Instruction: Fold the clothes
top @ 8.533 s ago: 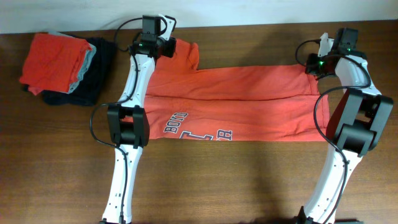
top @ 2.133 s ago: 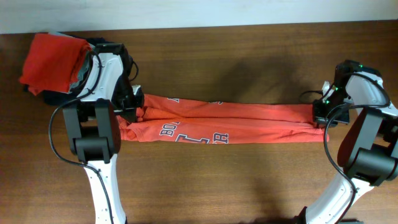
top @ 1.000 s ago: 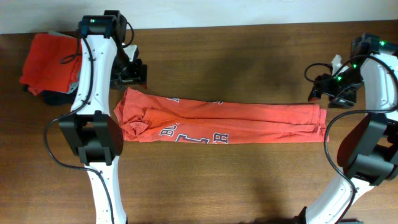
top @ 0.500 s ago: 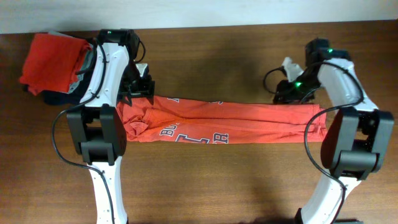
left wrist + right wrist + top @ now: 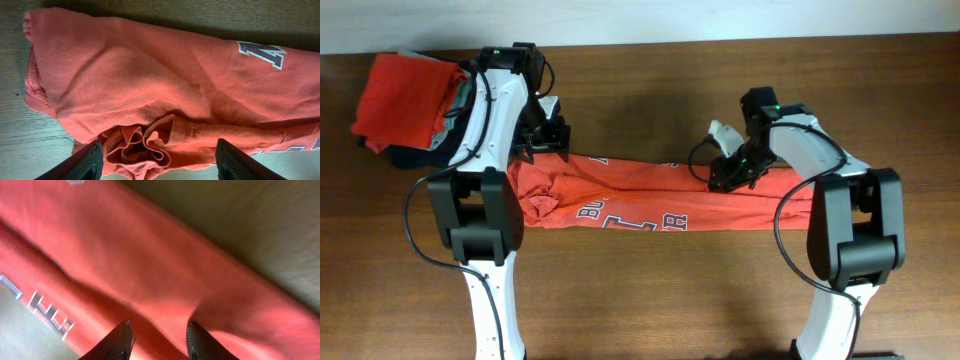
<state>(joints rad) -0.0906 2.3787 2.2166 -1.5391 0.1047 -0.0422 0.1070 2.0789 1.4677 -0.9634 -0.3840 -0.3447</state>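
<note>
An orange-red T-shirt lies folded lengthwise into a long strip across the table, with navy-and-white lettering along its near edge. My left gripper hovers wide open over the strip's left end. In the left wrist view its fingers straddle a bunched fold without touching it. My right gripper is over the strip's middle, near the far edge. The right wrist view is blurred; there the gripper stands partly open, with the shirt showing in the gap.
A pile of folded garments stands at the back left, with an orange-red one on top of a grey one and a dark navy one. Bare wooden table lies in front of the strip. The right arm's elbow hides the strip's right end.
My right gripper swung left from past the shirt's right end to over its middle, and its jaws widened. My left gripper came forward to the shirt's left end. The shirt was folded lengthwise into a narrower strip.
</note>
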